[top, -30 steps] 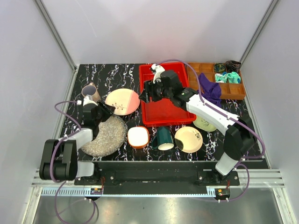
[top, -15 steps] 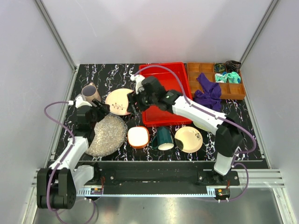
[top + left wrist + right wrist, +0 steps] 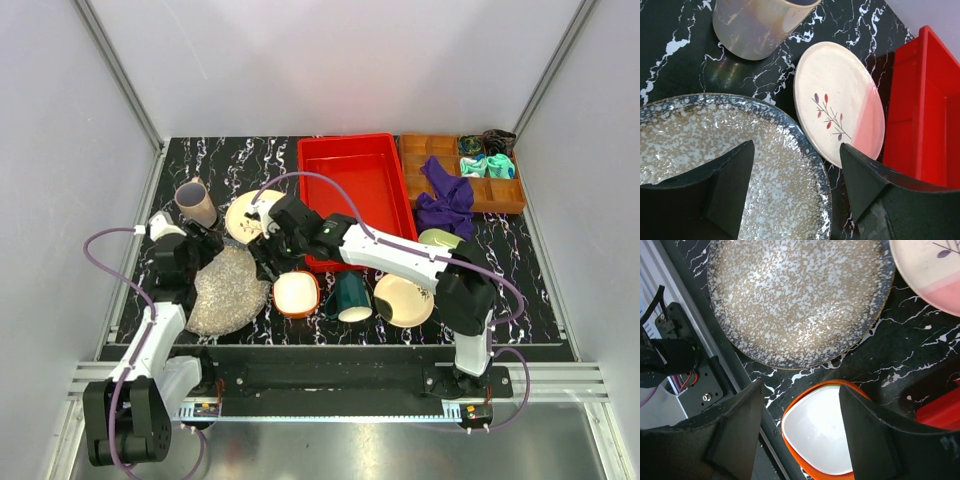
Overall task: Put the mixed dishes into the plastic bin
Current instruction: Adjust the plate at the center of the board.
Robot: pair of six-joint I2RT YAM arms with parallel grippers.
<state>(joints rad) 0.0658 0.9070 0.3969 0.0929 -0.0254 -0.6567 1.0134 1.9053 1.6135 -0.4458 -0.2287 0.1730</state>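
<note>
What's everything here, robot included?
plastic bin: one, red, back centre
tray: one, brown, back right
cloths: several, teal, in tray
draped cloth: one, purple, by tray
cup: one, mauve, left
small plate: one, pink-cream, beside bin
speckled plate: one, grey, front left
bowl: one, orange-white, front centre
mug: one, dark green, beside bowl
yellow plate: one, pale, front right
green bowl: one, light, near draped cloth
left gripper: one, black, open over speckled plate
right gripper: one, black, open above bowl

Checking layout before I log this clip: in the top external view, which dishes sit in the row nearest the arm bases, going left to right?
speckled grey plate → orange-white bowl → dark green mug → pale yellow plate
</note>
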